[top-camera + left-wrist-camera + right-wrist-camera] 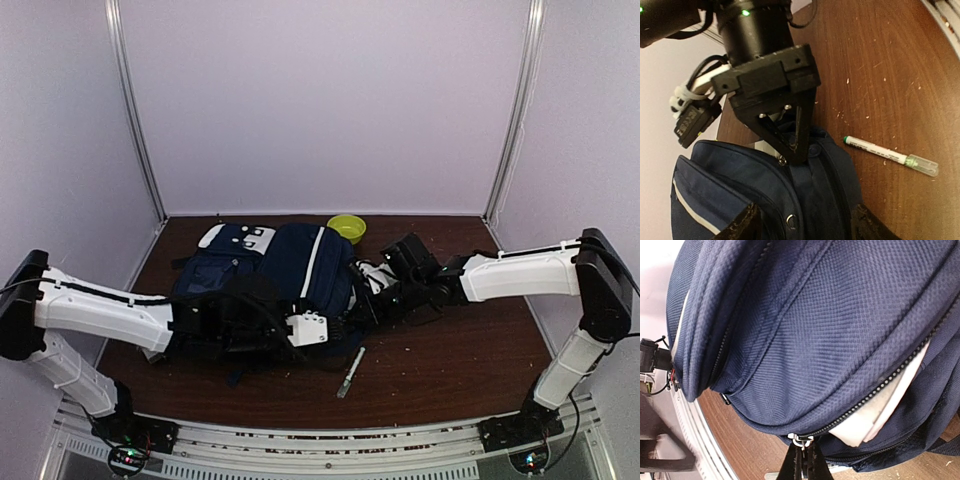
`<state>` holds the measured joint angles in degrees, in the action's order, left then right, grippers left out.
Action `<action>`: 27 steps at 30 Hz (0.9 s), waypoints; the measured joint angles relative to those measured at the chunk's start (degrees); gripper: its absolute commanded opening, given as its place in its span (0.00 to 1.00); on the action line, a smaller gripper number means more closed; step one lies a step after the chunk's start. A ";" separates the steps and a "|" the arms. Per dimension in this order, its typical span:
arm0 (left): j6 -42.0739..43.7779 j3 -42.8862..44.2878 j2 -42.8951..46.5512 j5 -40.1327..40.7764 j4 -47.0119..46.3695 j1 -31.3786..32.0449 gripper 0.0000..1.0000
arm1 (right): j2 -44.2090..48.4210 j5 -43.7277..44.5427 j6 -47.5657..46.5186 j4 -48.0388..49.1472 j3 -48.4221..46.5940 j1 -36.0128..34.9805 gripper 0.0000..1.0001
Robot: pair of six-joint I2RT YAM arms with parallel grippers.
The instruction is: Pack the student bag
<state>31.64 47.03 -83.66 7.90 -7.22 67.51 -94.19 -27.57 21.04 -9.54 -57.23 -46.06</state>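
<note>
- Navy cloth of the bag [815, 330] fills my right wrist view. It lies flat on the table [450, 350], mid-left, between my two arms.
- It looks bulky and soft, with white stripe trim, a white patch at the far end and dark straps trailing at the near side.
- One zip is partly open, and a white item [885, 410] shows through the gap, so I judge some packing is done.
- My right gripper [800, 462] has its fingers pressed together on the zip pull [800, 440]. Working that zip looks like the step in hand.
- My left gripper [805, 227] is spread, one finger on each side of a bulge of the bag. I cannot tell if it presses.
- Near the bag's front edge a pen [890, 156] lies on the wood, unpacked. It may be what is left.
- Behind the bag sits a yellow bowl [346, 227].
</note>
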 measured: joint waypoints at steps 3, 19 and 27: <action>4.44 3.26 -5.44 3.61 -0.09 0.44 0.63 | -0.02 -0.76 0.26 0.09 0.00 0.24 0.00; 8.41 10.19 -17.73 21.29 -2.97 1.88 0.59 | -0.24 -2.99 1.53 1.20 0.31 1.53 0.00; 2.58 14.36 -20.28 22.38 1.38 0.94 0.35 | -0.92 -3.61 1.68 1.60 0.31 2.25 0.00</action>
<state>34.22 61.39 -103.94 30.28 -5.85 68.45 -95.11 -31.18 22.72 -7.94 -56.93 -43.81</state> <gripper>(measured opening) 0.407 0.037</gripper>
